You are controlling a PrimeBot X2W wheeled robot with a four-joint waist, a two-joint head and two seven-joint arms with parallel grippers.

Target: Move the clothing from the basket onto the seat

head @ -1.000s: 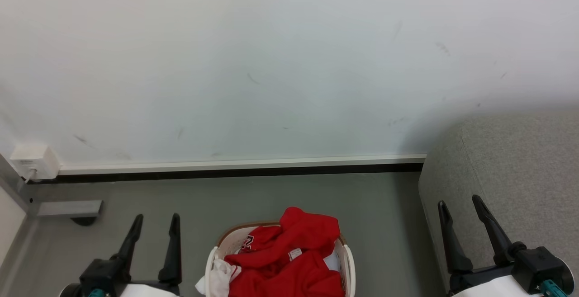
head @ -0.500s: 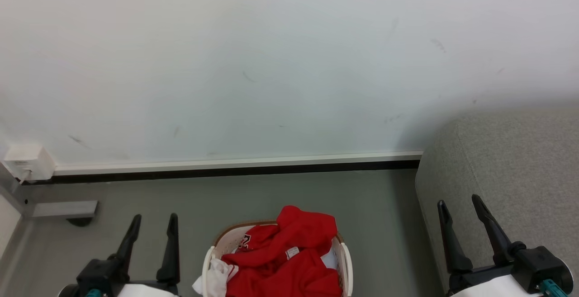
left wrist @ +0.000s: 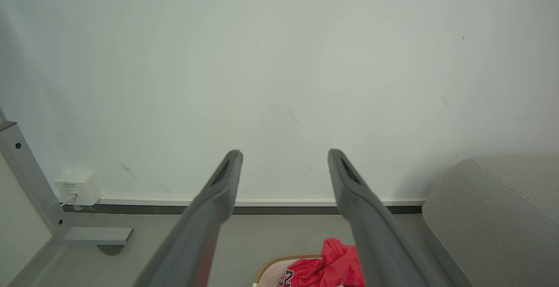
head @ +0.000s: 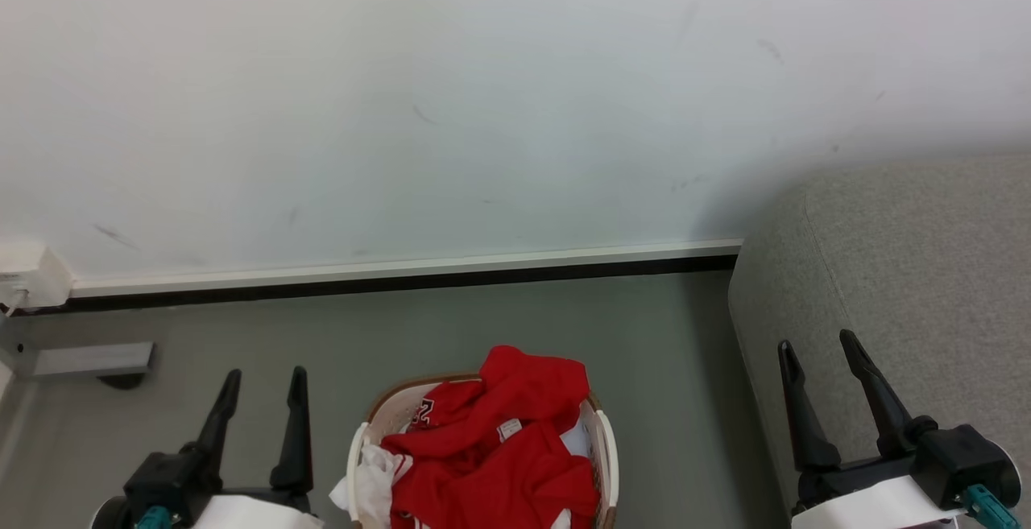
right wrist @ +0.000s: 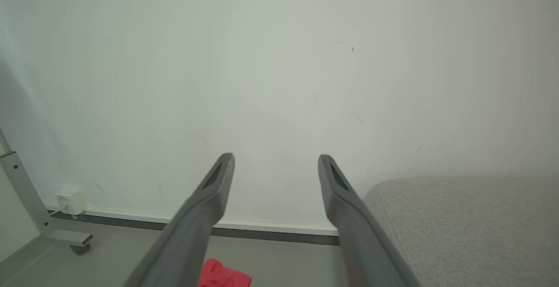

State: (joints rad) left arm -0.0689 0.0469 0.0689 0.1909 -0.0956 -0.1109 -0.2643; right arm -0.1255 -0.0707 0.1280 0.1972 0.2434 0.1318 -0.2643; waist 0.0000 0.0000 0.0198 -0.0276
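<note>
Left gripper (head: 267, 371) and right gripper (head: 814, 339) agape before scuffed white wall (head: 483, 110), grey floor (head: 499, 316)

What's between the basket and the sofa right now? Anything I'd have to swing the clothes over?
Nothing to clear: the head view shows just bare grey floor between the basket and the sofa.
</note>
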